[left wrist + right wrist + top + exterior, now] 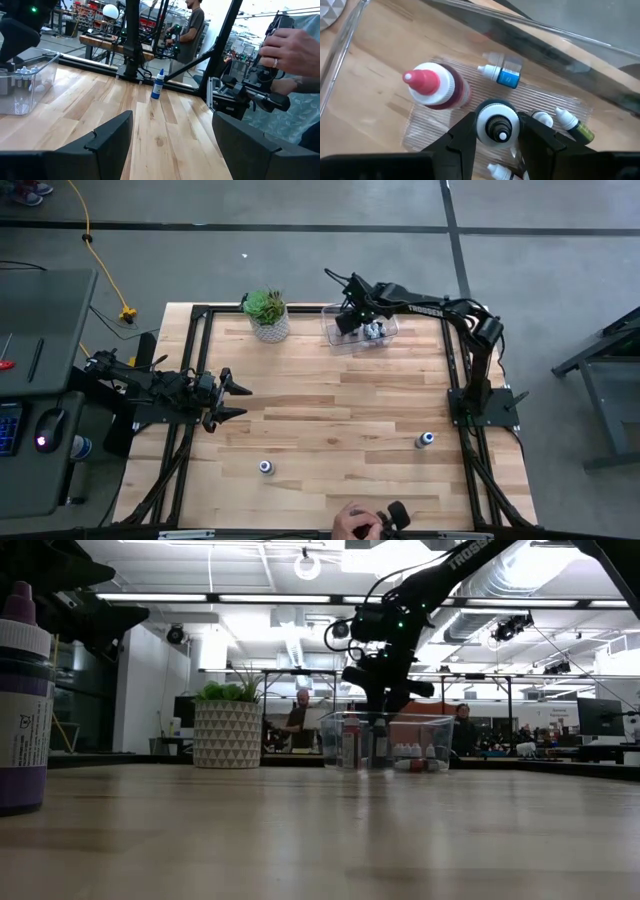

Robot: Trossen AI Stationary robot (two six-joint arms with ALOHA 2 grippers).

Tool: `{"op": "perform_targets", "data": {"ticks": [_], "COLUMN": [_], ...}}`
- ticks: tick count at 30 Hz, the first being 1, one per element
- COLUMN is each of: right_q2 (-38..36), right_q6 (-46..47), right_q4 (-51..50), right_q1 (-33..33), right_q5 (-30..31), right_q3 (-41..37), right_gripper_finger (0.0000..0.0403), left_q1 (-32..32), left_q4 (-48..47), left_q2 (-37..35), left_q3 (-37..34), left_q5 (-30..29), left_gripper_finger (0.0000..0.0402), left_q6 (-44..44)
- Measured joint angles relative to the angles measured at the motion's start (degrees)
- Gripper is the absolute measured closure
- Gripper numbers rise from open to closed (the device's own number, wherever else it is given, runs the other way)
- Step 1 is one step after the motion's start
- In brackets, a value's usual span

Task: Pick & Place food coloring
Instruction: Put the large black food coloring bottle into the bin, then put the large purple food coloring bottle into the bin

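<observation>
My right gripper (498,131) reaches down into the clear bin (340,340) at the table's far edge, shut on a food coloring bottle with a white cap and dark tip (497,122). A bigger red-topped bottle (432,89) stands beside it on the bin floor. Small pale bottles (502,75) (570,122) lie there on their sides. Two more bottles stand on the table: one near the front (265,468), one toward the right (425,440), which the left wrist view shows as a blue bottle (157,85). My left gripper (238,400) waits open at the table's left. My right gripper pinches the bottle's white cap (485,122) between its two fingers (465,135), coming from above and pointing down into the bin. The bottle stands upright below the fingers. Its body and base are hidden under the cap, so whether it rests on the bin floor cannot be told.
A green potted plant (268,313) stands left of the bin at the far edge. A person's hand (355,522) holds a device at the near edge; the left wrist view shows a hand (290,45) too. A purple bottle (20,700) looms close in the low view.
</observation>
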Motion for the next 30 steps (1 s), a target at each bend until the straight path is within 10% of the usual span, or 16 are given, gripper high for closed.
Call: {"op": "perform_targets", "data": {"ticks": [20, 30], "right_q2": [-0.49, -1.58], "right_q6": [-7.71, -15.54], "right_q4": [-5.28, -15.48], "right_q1": [0.14, 2.75], "right_q5": [3.15, 3.11], "right_q3": [6.28, 22.67], "right_gripper_finger": [0.018, 0.017], "left_q1": [0.02, 0.01], "left_q4": [0.0, 0.0], "left_q2": [0.01, 0.0], "left_q3": [0.0, 0.0], "left_q5": [0.0, 0.0], "left_gripper_finger": [0.013, 0.013], "left_q6": [0.0, 0.0]}}
